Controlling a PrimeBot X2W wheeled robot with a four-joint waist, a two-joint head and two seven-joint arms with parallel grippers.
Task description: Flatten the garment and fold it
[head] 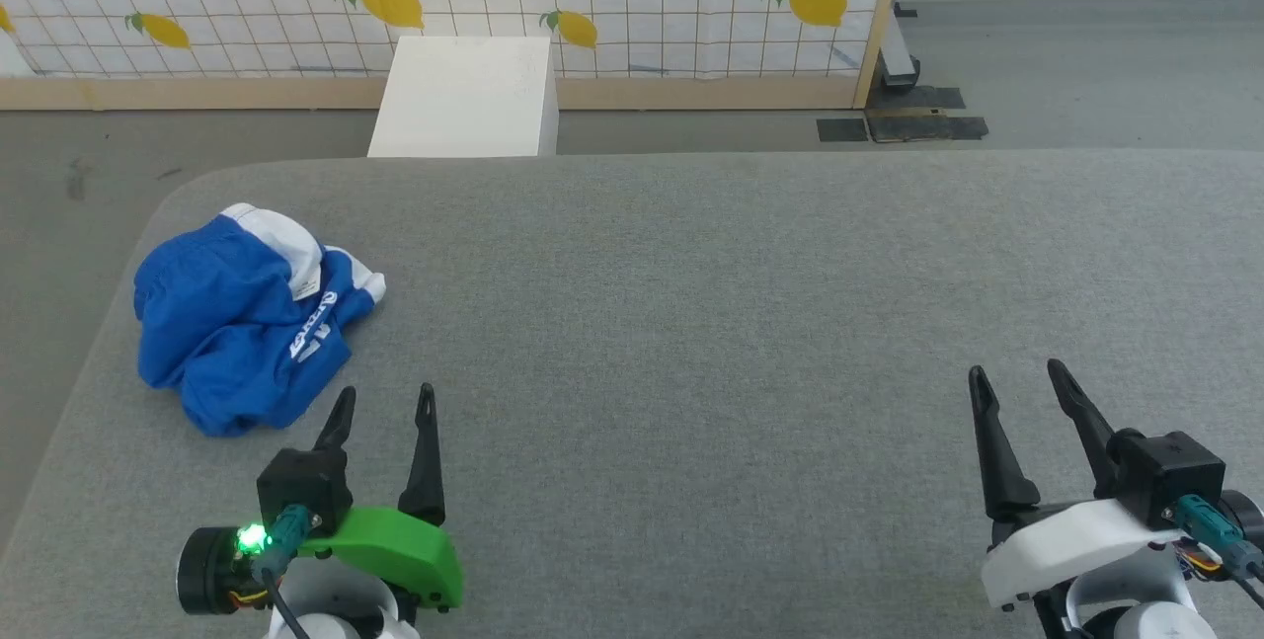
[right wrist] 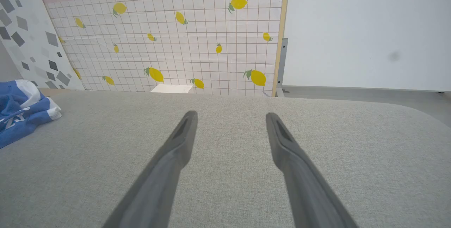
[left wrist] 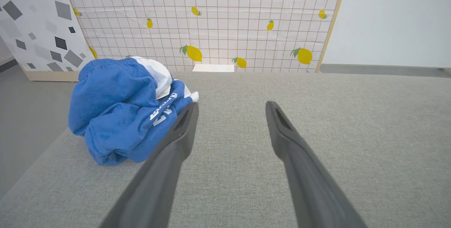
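Garment (head: 242, 313) lies crumpled in a heap near the worktop's (head: 691, 323) left edge, just ahead of your left gripper (head: 386, 389), fingers spread and empty; right gripper (head: 1015, 368), fingers likewise spread, sits well apart over bare surface. Expect light, limp, probably slick cloth that sags and slides. Pinch the gathered waistband (left wrist: 105, 62) or a hem edge, not the bunched middle.

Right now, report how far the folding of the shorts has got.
Nothing done yet: the garment lies crumpled near the left edge of the grey surface. Nothing in hand: left gripper and right gripper are open and empty. Flattening and folding remain.
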